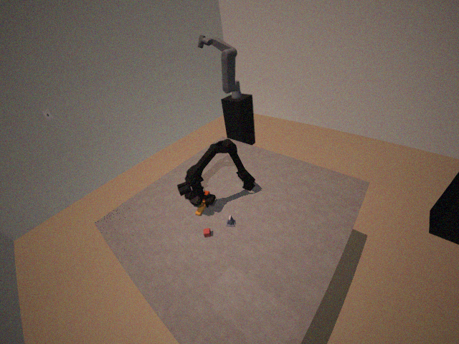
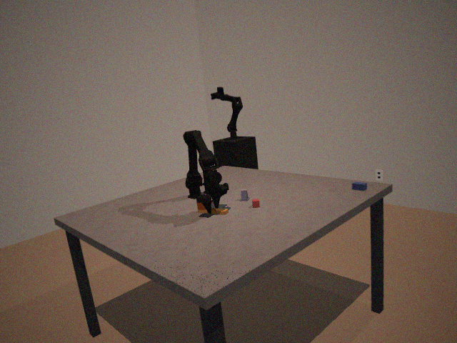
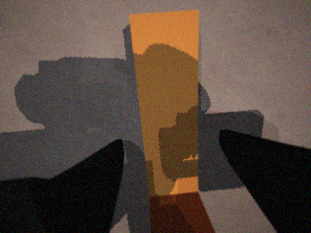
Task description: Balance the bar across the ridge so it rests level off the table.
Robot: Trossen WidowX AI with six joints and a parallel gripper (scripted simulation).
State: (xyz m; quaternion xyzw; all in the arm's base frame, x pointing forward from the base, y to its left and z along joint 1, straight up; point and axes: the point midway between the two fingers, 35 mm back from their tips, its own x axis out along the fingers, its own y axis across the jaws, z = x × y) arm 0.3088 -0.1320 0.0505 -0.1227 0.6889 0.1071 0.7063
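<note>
Jaws: the gripper (image 1: 204,201) (image 2: 213,209) (image 3: 171,141) is open and low over the table, nothing is gripped.
Fingertips: one is on each side of the bar, and in the wrist view a gap shows at both sides.
Bar: the yellow-orange bar (image 1: 199,211) (image 2: 223,211) (image 3: 167,87) lies flat on the table, below the gripper; it is not on the ridge.
Red-orange end: a block (image 1: 206,193) (image 2: 200,206) (image 3: 175,214) is at one end of the bar and stands higher than it; in the wrist view it is dark with shadow.
Shadow: the shade of the gripper falls on the bar and on the table at both its sides.
Black arm: the arm (image 1: 204,159) (image 2: 192,156) rises from the table, bends at the top and comes down to the gripper.
Ridge: the small grey ridge (image 1: 231,221) (image 2: 244,194) stands upright, apart from the bar, with nothing across it.
Red cube: the cube (image 1: 206,232) (image 2: 255,203) is near the ridge, not touching it.
Blue block: this block (image 2: 359,186) lies well apart, near a far corner of the table (image 1: 259,259) (image 2: 295,247).
Wall socket: a white socket (image 2: 378,174) shows behind that corner.
</note>
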